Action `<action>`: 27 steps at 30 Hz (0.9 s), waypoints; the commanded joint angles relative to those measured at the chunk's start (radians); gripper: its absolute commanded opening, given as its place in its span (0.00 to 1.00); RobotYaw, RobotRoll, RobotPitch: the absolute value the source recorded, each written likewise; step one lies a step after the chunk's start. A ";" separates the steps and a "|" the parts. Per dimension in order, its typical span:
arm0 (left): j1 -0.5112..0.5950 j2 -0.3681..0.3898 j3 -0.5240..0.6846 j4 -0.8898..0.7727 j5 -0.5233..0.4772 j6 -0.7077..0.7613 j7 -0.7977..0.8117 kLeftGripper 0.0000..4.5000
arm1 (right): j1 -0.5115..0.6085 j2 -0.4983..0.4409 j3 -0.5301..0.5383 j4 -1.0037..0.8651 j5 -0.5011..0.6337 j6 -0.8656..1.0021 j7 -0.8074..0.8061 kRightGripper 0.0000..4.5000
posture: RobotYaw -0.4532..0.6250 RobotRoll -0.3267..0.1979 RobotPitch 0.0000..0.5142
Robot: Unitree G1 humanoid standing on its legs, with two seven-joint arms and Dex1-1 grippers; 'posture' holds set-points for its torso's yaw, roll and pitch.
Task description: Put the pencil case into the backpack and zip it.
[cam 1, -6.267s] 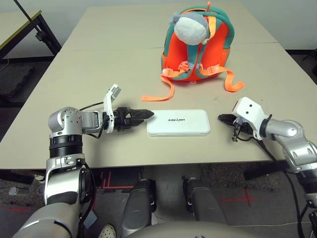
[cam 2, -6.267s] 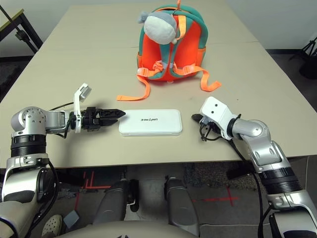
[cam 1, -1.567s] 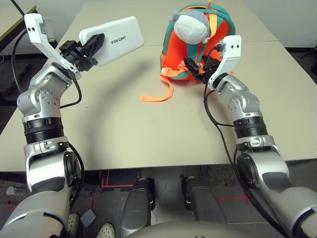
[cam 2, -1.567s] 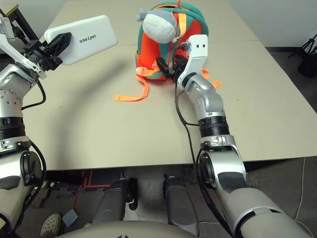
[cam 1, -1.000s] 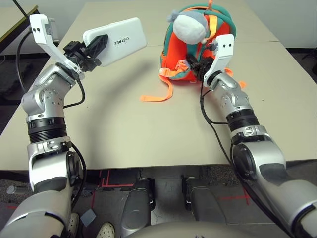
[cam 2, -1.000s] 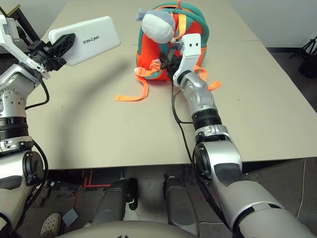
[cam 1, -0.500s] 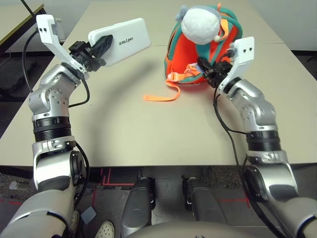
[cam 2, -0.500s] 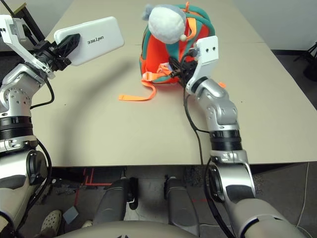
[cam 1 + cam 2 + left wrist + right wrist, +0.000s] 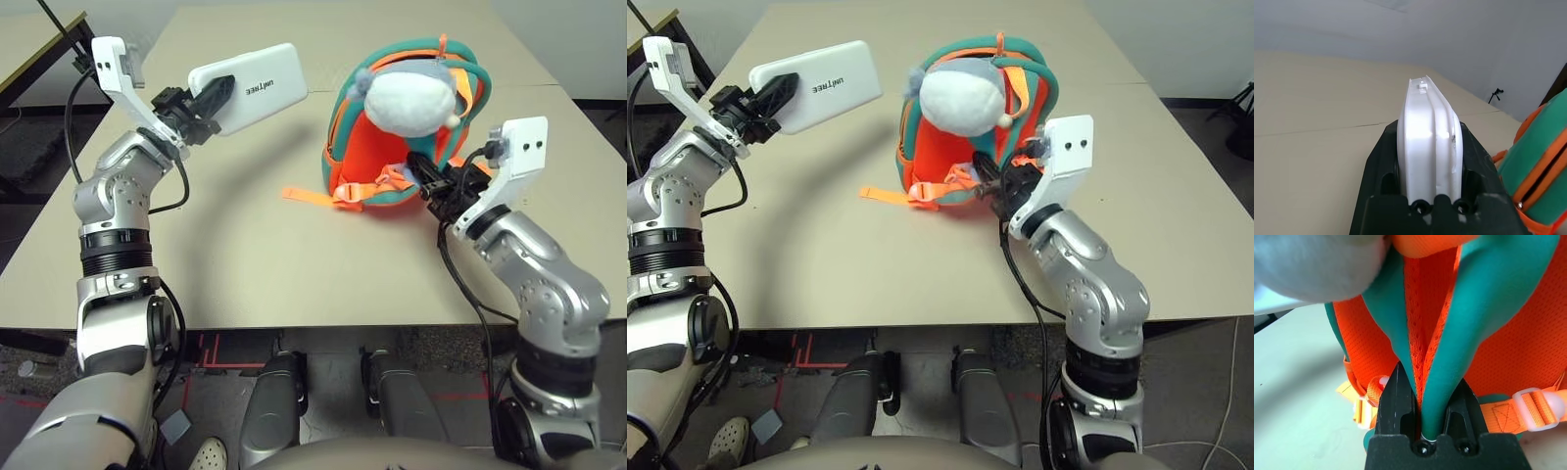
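Backpack: small orange fabric bag with teal edging (image 9: 362, 147), tilted on the table
Plush: grey-white ball (image 9: 409, 102) against its front
Case: flat white rectangular pencil case (image 9: 260, 86), outside the backpack, above the table
Left gripper (image 9: 210, 101): fingers clamped on the case
Right gripper (image 9: 1425, 404): fingers pinching the teal-edged straps (image 9: 1454, 328)
Surface: beige table (image 9: 245, 255)
Room: grey wall (image 9: 1449, 34), dark tripod (image 9: 1495, 94)

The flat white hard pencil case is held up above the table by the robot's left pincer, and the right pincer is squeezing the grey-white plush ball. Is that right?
Not quite: the right pincer is squeezing the backpack's teal-edged orange straps, not the plush ball, as the right wrist view shows. The flat white hard pencil case is indeed held up above the table by the left pincer.
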 commanded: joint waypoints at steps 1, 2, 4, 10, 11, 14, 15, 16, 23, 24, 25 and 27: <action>-0.030 -0.005 -0.007 0.019 0.012 -0.031 -0.024 0.28 | 0.016 -0.001 0.004 -0.080 0.029 0.017 -0.017 0.08 | 0.30 0.62 0.25; -0.034 -0.007 -0.008 0.024 0.012 -0.032 -0.025 0.28 | 0.020 -0.003 0.004 -0.083 0.031 0.020 -0.019 0.08 | 0.30 0.62 0.25; -0.038 -0.013 -0.011 0.030 0.011 -0.037 -0.028 0.28 | 0.037 -0.012 0.012 -0.066 0.015 0.008 -0.016 0.08 | 0.30 0.62 0.25; -0.041 -0.021 -0.021 0.027 0.013 -0.047 -0.045 0.28 | 0.032 -0.049 0.035 0.028 -0.031 -0.048 0.007 0.08 | 0.31 0.62 0.24; -0.041 -0.019 -0.020 0.023 0.010 -0.046 -0.049 0.28 | 0.023 -0.056 0.039 0.040 -0.034 -0.055 0.013 0.08 | 0.31 0.62 0.24; -0.045 -0.011 -0.013 0.007 -0.002 -0.042 -0.063 0.28 | -0.001 -0.071 0.047 0.073 -0.041 -0.065 0.026 0.08 | 0.31 0.62 0.24; -0.049 -0.004 -0.008 -0.001 -0.009 -0.038 -0.073 0.28 | -0.011 -0.076 0.052 0.088 -0.045 -0.067 0.032 0.08 | 0.31 0.62 0.24; -0.054 0.004 -0.003 -0.006 -0.016 -0.033 -0.082 0.28 | -0.021 -0.080 0.057 0.101 -0.050 -0.069 0.037 0.08 | 0.32 0.62 0.24; -0.108 0.085 0.019 -0.017 -0.054 0.032 -0.143 0.28 | -0.051 -0.078 0.102 0.163 -0.076 -0.086 0.055 0.08 | 0.33 0.62 0.24; -0.116 0.096 0.022 -0.018 -0.061 0.044 -0.153 0.28 | -0.052 -0.077 0.107 0.169 -0.078 -0.088 0.057 0.08 | 0.33 0.62 0.24; -0.122 0.105 0.024 -0.020 -0.067 0.055 -0.162 0.28 | -0.053 -0.076 0.110 0.173 -0.081 -0.091 0.059 0.08 | 0.33 0.62 0.24; -0.136 0.123 0.027 -0.031 -0.087 0.083 -0.187 0.28 | -0.056 -0.075 0.115 0.185 -0.087 -0.097 0.063 0.08 | 0.33 0.62 0.24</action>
